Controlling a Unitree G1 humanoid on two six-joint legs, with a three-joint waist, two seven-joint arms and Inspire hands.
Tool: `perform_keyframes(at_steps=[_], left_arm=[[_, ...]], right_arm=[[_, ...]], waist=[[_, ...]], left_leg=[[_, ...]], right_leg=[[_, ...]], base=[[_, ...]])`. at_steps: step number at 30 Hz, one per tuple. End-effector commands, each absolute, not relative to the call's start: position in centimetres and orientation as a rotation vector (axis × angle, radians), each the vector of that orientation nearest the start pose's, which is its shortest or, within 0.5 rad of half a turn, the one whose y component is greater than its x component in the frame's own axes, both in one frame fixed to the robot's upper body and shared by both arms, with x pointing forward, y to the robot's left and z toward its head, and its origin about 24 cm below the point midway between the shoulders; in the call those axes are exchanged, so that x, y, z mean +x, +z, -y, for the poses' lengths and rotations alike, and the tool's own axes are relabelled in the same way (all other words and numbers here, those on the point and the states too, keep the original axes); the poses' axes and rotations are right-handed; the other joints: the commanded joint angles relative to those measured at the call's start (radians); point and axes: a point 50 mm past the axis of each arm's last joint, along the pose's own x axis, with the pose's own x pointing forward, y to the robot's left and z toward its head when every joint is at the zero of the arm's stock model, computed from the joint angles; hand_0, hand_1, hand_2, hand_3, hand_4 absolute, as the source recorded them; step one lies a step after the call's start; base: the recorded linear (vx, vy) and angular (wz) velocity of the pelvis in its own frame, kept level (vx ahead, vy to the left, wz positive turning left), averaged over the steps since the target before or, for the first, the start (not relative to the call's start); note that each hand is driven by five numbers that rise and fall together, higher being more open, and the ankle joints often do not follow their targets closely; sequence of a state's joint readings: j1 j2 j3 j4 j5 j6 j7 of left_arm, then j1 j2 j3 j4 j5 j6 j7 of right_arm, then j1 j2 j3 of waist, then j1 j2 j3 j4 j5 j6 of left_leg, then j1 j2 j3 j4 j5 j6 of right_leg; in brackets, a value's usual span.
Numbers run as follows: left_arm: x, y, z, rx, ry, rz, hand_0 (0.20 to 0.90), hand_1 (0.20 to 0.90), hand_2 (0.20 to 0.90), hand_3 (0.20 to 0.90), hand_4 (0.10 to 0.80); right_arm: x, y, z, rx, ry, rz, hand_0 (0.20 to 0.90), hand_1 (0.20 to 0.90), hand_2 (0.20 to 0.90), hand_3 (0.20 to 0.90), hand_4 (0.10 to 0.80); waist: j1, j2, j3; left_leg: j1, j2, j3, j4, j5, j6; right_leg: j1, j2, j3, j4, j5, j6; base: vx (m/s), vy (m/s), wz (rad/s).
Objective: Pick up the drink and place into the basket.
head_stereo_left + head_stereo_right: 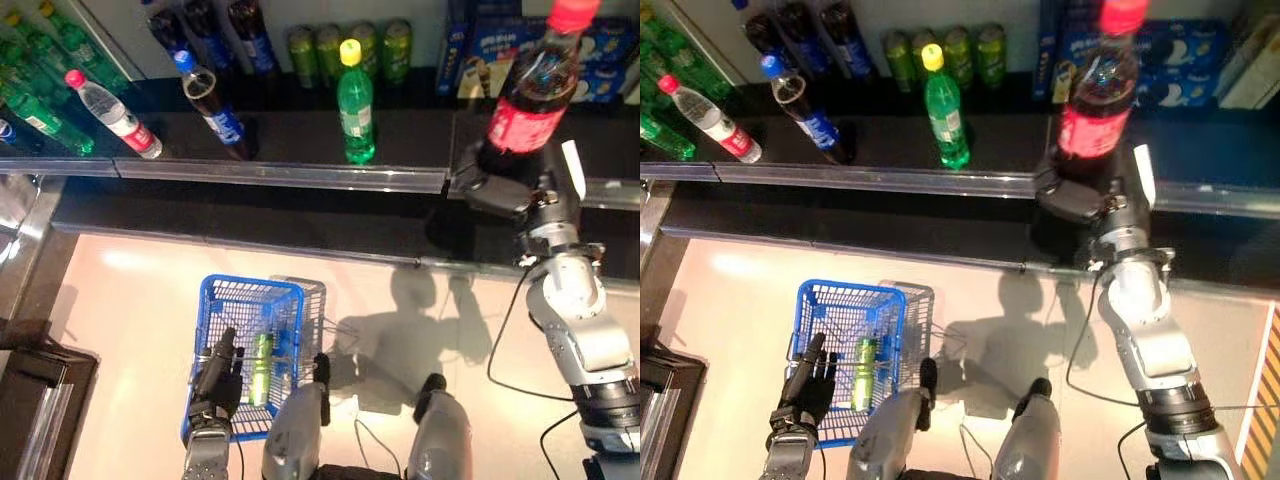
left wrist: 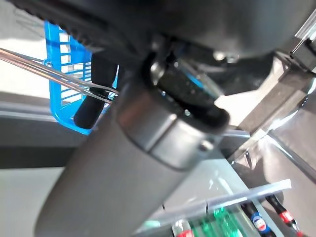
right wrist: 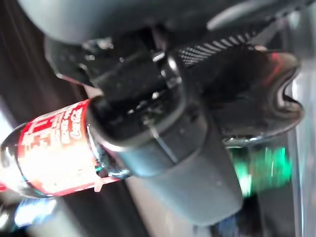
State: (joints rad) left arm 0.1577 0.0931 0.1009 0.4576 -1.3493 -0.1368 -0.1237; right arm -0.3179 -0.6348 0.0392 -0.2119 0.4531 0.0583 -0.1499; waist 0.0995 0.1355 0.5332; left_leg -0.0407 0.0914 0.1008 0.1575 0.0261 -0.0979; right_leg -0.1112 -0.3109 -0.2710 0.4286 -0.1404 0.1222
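Observation:
My right hand [image 1: 505, 185] is shut on a dark cola bottle [image 1: 530, 95] with a red cap and red label, and holds it upright above the shelf edge at the right. The bottle [image 3: 49, 158] shows in the right wrist view with my fingers [image 3: 143, 98] curled round its lower part. My left hand [image 1: 217, 375] is shut on the wire handles [image 2: 59, 79] of the blue basket [image 1: 285, 300], which hangs low at the left. Two green cans lie inside the basket.
The dark shelf [image 1: 300, 140] holds a green bottle [image 1: 354, 105] with a yellow cap, a blue-capped cola bottle [image 1: 212, 105], a red-capped clear bottle [image 1: 112, 115], green cans [image 1: 345, 48] at the back and green bottles [image 1: 35, 90] at the left. A dark cabinet corner [image 1: 35, 400] stands lower left.

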Motion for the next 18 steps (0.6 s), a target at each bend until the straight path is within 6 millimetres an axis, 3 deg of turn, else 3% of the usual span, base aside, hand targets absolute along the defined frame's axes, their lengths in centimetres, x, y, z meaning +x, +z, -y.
perform_keyframes(at_steps=[1, 10, 16, 18], left_arm=[[18.6, -1.0, -26.5, -1.01, 0.302, 0.177, 0.3, 0.3, 0.3, 0.2, 0.1], [19.2, 1.2, -25.9, -0.965, 0.177, 0.248, 0.3, 0.3, 0.3, 0.2, 0.1], [20.2, 4.3, -24.9, -0.925, 0.039, 0.334, 0.3, 0.3, 0.3, 0.2, 0.1], [20.7, 6.2, -24.3, -0.907, -0.028, 0.364, 0.3, 0.3, 0.3, 0.2, 0.1]], right_arm=[[25.8, 25.6, 16.6, -0.012, 0.336, 0.782, 0.3, 0.3, 0.3, 0.2, 0.1], [25.1, 22.6, 11.3, 0.241, 0.568, 0.621, 0.3, 0.3, 0.3, 0.2, 0.1], [24.7, 21.9, 8.8, 0.302, 0.606, 0.591, 0.3, 0.3, 0.3, 0.2, 0.1], [24.8, 21.9, 8.1, 0.318, 0.588, 0.596, 0.3, 0.3, 0.3, 0.2, 0.1]], waist=[[0.035, -0.054, -0.25], [0.101, -0.076, -0.275], [0.152, -0.078, -0.277], [0.176, -0.08, -0.279]], left_leg=[[0.01, 0.019, -0.032, 0.093, 0.005, -0.018], [0.039, 0.013, -0.075, 0.055, 0.017, -0.017], [0.036, 0.002, -0.11, 0.025, 0.03, -0.016], [0.03, -0.005, -0.126, 0.013, 0.034, -0.015]], right_leg=[[0.111, 0.052, -0.026, -0.055, -0.025, -0.079], [0.181, 0.068, -0.069, -0.118, -0.01, -0.071], [0.21, 0.073, -0.109, -0.158, 0.011, -0.064], [0.22, 0.075, -0.128, -0.175, 0.019, -0.059]], base=[[0.051, -0.019, 0.07], [0.008, -0.012, 0.2], [-0.014, 0.001, 0.2], [-0.014, -0.009, 0.29]])
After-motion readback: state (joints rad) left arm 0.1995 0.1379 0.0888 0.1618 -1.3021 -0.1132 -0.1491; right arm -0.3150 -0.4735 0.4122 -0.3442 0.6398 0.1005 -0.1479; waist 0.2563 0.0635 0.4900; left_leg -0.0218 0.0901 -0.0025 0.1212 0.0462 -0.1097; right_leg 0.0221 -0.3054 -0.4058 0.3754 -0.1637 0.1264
